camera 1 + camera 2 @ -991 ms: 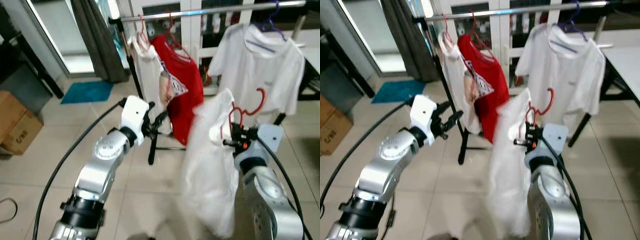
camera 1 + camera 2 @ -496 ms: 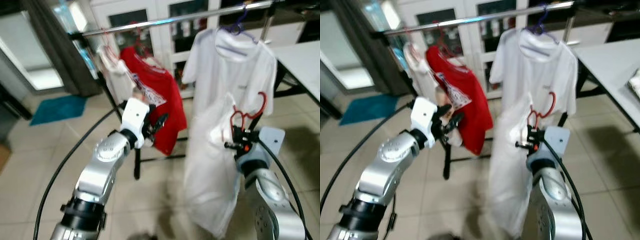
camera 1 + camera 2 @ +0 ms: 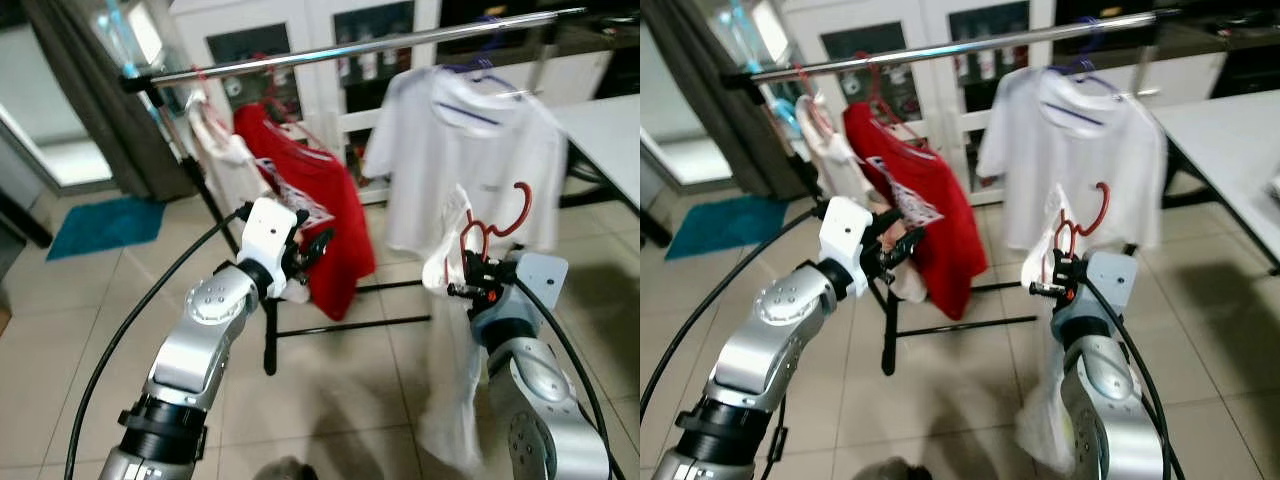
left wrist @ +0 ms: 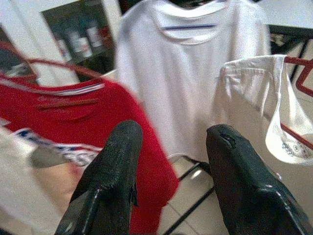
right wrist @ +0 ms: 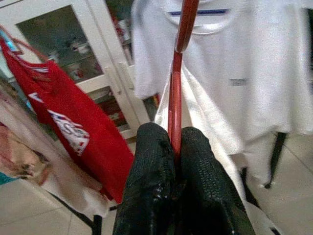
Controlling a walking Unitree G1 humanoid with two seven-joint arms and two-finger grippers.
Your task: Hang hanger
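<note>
Right gripper (image 5: 176,147) pinched tight on the stem of a red hanger (image 3: 497,225), fingers (image 5: 151,166) pressed to both sides of the thin red shaft with no gap left. Hook curling upward above the wrist, open toward the rail, with a white garment (image 3: 452,330) draped from the hanger and trailing low toward the tiled floor (image 3: 340,380). Held well below and in front of the chrome clothes rail (image 3: 380,42), roughly under the middle of the white T-shirt (image 3: 470,160) already hanging there. Left gripper (image 4: 166,171) raised at mid height near the red T-shirt, fingers spread apart and holding nothing. Risks from here, as a judgement: slim stem twisting in the pinch under the weight of the cloth, turning the hook away from the rail; hook snagging the white T-shirt's collar or its purple hanger (image 3: 478,62) on the way up; long hem catching on the rack's black base bar (image 3: 345,325); rack tipping or swaying if the hook strikes the rail from the side.
</note>
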